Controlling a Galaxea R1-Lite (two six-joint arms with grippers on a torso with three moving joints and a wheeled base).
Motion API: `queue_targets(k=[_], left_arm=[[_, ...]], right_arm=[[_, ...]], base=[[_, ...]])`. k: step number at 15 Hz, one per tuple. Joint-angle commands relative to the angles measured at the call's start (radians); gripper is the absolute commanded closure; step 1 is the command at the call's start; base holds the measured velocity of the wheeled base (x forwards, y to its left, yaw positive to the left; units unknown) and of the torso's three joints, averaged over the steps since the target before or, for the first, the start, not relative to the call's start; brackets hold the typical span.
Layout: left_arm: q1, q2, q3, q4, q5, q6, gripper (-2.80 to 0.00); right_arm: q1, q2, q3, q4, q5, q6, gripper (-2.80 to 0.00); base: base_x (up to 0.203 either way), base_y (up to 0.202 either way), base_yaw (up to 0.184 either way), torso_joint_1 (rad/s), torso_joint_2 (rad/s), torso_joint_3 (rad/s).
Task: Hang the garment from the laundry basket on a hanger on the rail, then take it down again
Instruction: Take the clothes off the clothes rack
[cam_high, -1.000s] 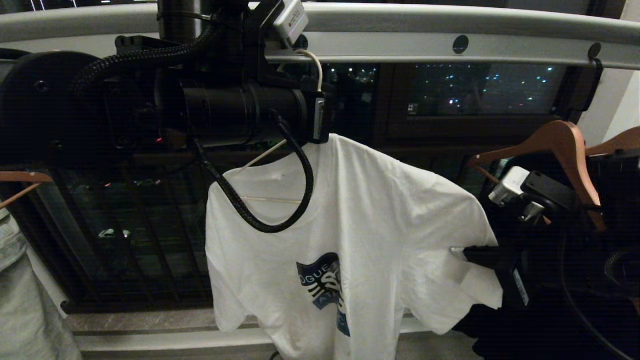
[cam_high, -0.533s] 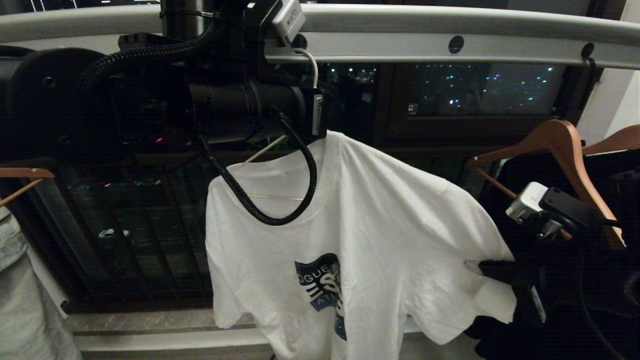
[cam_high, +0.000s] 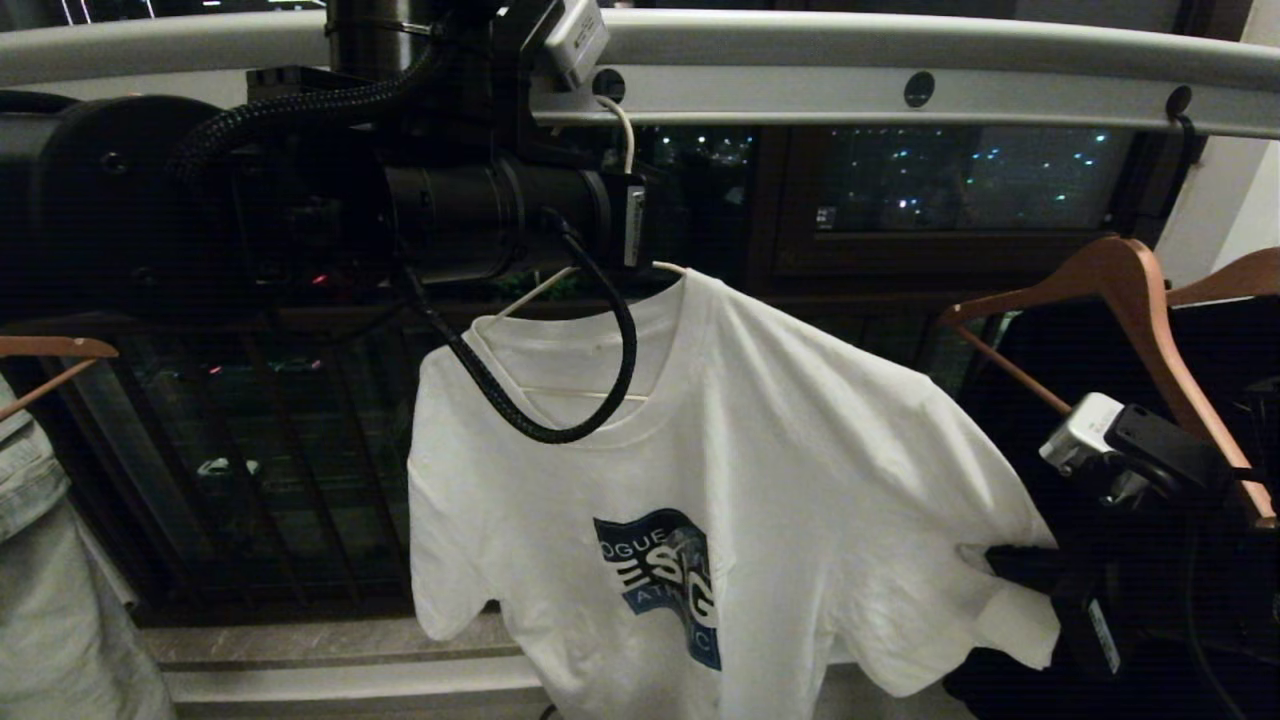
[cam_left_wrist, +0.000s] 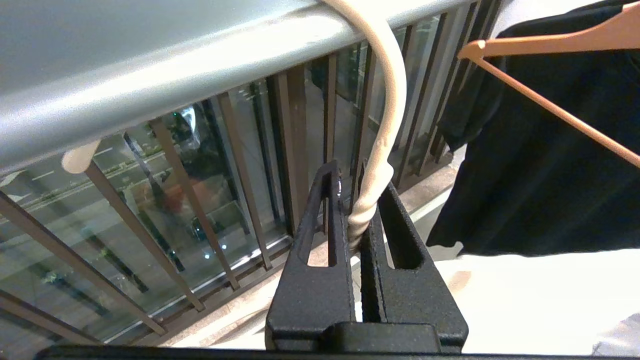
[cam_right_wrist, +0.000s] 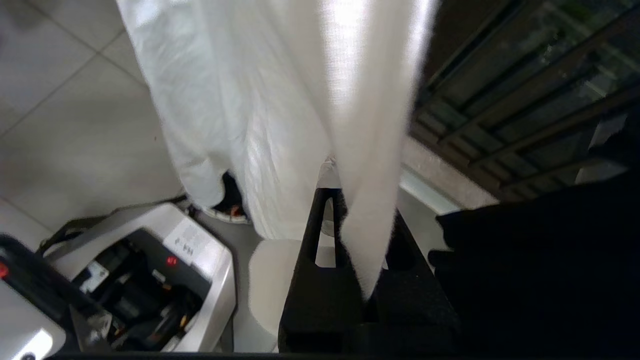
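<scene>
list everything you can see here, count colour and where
T-shirt: one, white with blue-and-black logo, on the hanger below the rail
hanger: one, cream-white wire, hook over the rail
rail: one, light grey, across the top
wooden hangers: two at right, brown, plus an end at far left
black garment: one, at right on a wooden hanger
pale garment: one, grey-green, far left
left gripper: shut on the hanger's twisted neck
right gripper: shut on the T-shirt's sleeve

Matt cotton garment (cam_high: 760, 430), smooth metal rail (cam_high: 900, 45)
</scene>
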Motion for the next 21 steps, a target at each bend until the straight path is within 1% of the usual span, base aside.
queue_targets(k=[1,4,14,18,21], left_arm=[[0.001,-0.003,-0.002,0.002,0.002,-0.001,0.00],[0.002,0.000,-0.008,0.002,0.008,-0.002,0.00],[0.012,0.003,-0.020,0.009,0.008,-0.002,0.00],[0.022,0.006,-0.023,0.009,0.008,-0.002,0.00],[0.022,0.007,-0.025,0.009,0.008,-0.002,0.00]], right_arm=[[-0.008,-0.012,0.021,0.000,0.001,-0.002,0.00],[-0.027,-0.028,0.040,0.000,0.001,-0.001,0.00],[-0.052,-0.057,0.083,-0.001,0.001,-0.001,0.00],[-0.055,-0.067,0.117,-0.002,0.003,0.000,0.00],[-0.057,-0.070,0.112,-0.003,0.003,0.000,0.00]], base=[[0.000,0.000,0.000,0.000,0.00,0.000],[0.000,0.000,0.000,0.000,0.00,0.000],[0.000,0.000,0.000,0.000,0.00,0.000],[0.000,0.000,0.000,0.000,0.00,0.000],[0.000,0.000,0.000,0.000,0.00,0.000]])
